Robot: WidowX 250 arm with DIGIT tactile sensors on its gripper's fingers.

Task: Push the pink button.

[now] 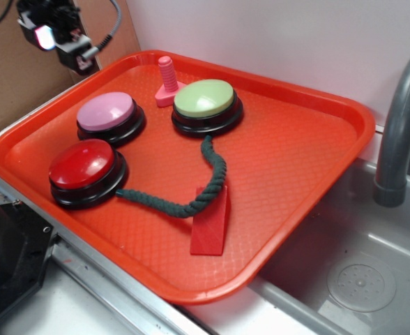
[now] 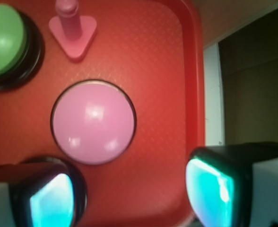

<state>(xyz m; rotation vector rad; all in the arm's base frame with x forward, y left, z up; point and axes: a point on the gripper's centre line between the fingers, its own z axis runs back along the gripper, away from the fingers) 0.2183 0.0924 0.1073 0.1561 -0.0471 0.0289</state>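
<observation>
Pincer (image 2: pixel 129 194) open, hovering above pink button (image 2: pixel 93 122).

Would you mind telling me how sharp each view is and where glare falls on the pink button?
Exterior view: fairly sharp; the pink button has only a soft sheen, and the end effector at top left is slightly blurred. Wrist view: soft overall; bright glare spots sit on the button's dome, the fingers are out of focus and glow cyan, and the pink bolt is blurry.
</observation>
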